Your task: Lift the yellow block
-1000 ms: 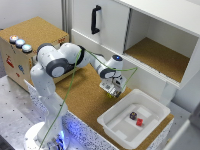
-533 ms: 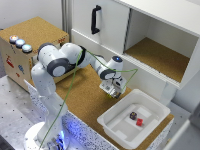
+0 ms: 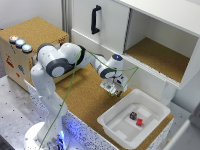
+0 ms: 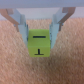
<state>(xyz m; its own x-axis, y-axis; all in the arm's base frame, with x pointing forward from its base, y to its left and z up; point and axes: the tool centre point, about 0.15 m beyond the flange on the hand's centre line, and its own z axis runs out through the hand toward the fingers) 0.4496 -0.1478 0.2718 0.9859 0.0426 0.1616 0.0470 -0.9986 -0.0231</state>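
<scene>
We found the yellow block (image 4: 39,44) squarely between the fingers (image 4: 22,27) of the gripper (image 4: 40,36), pinched on two opposite faces over the cork mat (image 3: 85,95). The white bin (image 3: 116,131) lay at four o'clock. We judged only a straight rise remained.

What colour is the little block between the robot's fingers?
Yellow-green, with a dark T mark; the block shows best in the wrist view.
</scene>
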